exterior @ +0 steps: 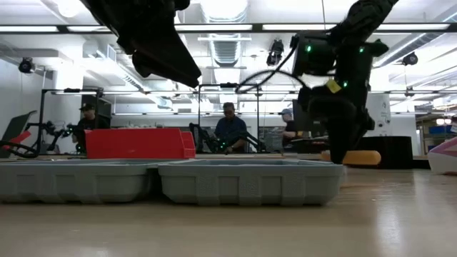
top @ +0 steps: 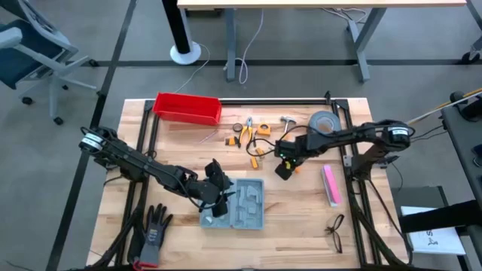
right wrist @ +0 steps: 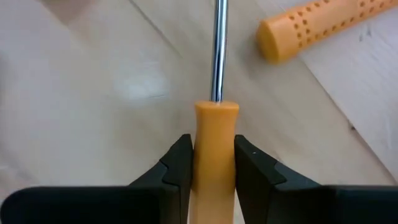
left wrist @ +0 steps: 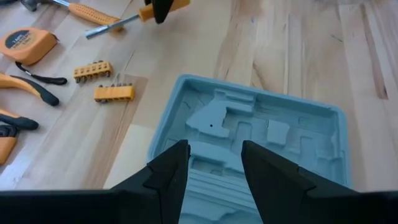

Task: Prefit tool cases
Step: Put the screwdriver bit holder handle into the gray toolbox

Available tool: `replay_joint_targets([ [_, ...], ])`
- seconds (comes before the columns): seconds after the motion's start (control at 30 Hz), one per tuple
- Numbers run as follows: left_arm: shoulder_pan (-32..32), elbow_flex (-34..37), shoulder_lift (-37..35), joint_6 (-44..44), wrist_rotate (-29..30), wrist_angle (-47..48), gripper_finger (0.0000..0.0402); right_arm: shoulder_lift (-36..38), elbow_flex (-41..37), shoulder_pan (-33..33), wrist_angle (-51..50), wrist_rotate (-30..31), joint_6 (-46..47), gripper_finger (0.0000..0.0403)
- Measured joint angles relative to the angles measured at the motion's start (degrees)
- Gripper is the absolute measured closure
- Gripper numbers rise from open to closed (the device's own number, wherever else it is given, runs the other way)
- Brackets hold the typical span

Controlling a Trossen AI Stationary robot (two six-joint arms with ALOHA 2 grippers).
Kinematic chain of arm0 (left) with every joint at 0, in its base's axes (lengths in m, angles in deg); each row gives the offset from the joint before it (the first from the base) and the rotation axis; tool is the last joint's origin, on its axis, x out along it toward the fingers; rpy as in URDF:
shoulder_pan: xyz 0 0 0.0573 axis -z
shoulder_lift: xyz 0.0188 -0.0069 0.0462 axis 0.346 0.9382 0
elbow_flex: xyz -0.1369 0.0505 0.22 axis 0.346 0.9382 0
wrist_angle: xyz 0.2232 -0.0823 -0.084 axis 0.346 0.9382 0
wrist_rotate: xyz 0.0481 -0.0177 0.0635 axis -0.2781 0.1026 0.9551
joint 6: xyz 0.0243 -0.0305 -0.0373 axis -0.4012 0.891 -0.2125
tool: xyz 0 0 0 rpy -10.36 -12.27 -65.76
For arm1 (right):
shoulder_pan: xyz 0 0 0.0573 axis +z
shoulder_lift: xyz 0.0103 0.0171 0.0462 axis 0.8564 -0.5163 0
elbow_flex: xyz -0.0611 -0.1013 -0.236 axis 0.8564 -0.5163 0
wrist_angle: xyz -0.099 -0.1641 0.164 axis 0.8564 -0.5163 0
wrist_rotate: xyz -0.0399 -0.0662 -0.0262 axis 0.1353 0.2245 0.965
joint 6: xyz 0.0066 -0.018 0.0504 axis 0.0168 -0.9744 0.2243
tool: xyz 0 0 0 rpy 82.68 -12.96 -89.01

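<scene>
— What is seen around the wooden table [top: 188, 226]?
— A grey floor [top: 68, 34] is seen, with a blue office chair [top: 26, 53] and a second desk [top: 316, 3] on grey legs.
— And how is the room lit?
— Long ceiling lights [exterior: 307, 27] are seen; three people [exterior: 230, 127] are seated behind.

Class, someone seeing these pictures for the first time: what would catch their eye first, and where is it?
The open grey-blue tool case at the table's near middle, with the left claw open over it. Next, the right claw clamped on an orange-handled screwdriver, and the red bin at the far edge.
</scene>
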Motion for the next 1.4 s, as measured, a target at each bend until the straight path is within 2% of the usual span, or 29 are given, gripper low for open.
replay_joint_targets([
  [0.1,0.0,0.0,-0.5,-0.3,0.0,2.7,0.0244,2.2,0.0,1.8,0.3,-0.1,2.1,0.033],
  [0.3,1.4,0.3,-0.7,3.8,-0.1,15.2,0.0244,5.6,0.0,8.2,2.0,-0.2,7.2,0.0326],
  [0.6,4.8,3.0,-0.9,10.8,-5.9,17.3,0.0244,5.9,0.1,16.9,13.9,0.1,14.9,0.0323],
  [0.83,6.5,3.0,-0.9,14.8,-11.0,19.8,0.0244,5.9,0.1,20.3,21.5,0.6,18.2,0.0327],
  [1.17,10.6,3.0,-1.0,20.3,-11.1,25.8,0.0244,5.9,0.1,24.5,27.2,3.4,20.6,0.0326],
  [1.4,13.4,3.0,-1.0,24.3,-11.0,28.6,0.0244,5.9,0.2,26.8,27.5,6.4,22.8,0.0318],
])
